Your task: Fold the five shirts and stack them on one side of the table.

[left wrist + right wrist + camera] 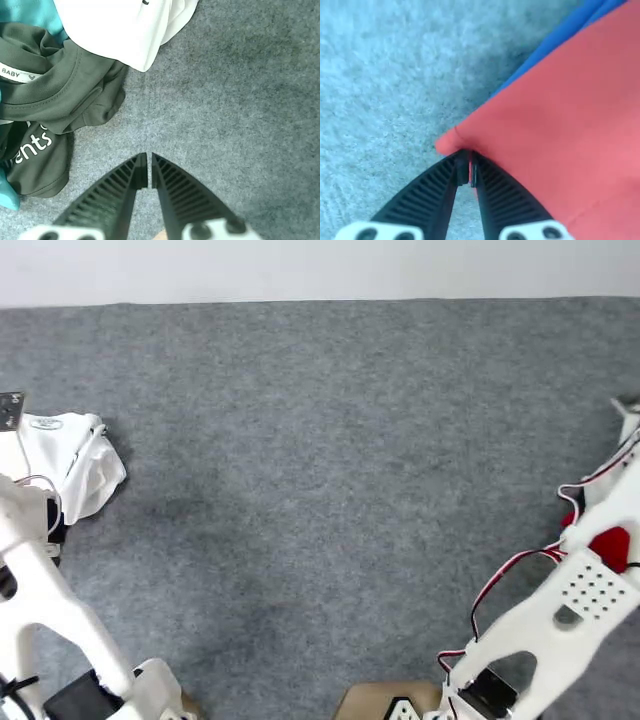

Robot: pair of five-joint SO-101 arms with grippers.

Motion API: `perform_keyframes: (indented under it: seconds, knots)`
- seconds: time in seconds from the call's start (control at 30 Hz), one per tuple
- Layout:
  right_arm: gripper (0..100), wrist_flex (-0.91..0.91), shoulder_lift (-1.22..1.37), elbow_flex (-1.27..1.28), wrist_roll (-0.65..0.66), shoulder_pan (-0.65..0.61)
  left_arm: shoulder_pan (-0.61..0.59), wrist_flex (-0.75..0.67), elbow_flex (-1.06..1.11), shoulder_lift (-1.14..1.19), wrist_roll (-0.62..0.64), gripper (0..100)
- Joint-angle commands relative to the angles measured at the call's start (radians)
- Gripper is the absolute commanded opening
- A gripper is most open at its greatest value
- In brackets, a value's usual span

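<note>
Beside the dark shirt (60,95), left gripper (149,174) is pressed together; right gripper (469,172) pinches red shirt (560,125) corner

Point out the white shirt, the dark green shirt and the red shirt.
white shirt (85,470), high view, middle of the bunched cloth.
dark green shirt (85,85), left wrist view, cloth beside the collar.
red shirt (560,135), right wrist view, middle of the cloth.

A plain white wall (320,270) runs behind the grey felt-covered tabletop (330,460); a flat tan cardboard-like piece (365,702) sits at its near edge, a small black tag (10,410) at one side
</note>
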Motion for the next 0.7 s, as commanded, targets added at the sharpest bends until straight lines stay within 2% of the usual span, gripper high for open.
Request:
perform_keyframes:
  seconds: [0.0,0.07,0.2,0.33,0.5,0.67]
  knots:
    - [1.0,0.042,-0.186,-0.060,-0.009,-0.010,0.009,0.021,-0.004,-0.028,0.000,3]
    - [1.0,0.042,-0.259,-0.057,-0.017,-0.025,0.009,0.021,-0.004,-0.029,0.000,3]
    - [1.0,0.042,-0.371,-0.057,-0.135,-0.058,0.009,0.021,-0.004,-0.032,0.000,3]
    - [1.0,0.045,-0.455,-0.003,-0.181,-0.094,0.014,0.021,-0.005,-0.032,0.000,3]
    - [1.0,0.045,-0.639,0.279,-0.215,-0.154,0.018,0.015,-0.005,-0.026,0.000,3]
    - [1.0,0.042,-0.860,0.614,-0.218,-0.209,0.015,-0.095,-0.008,-0.021,-0.006,4]
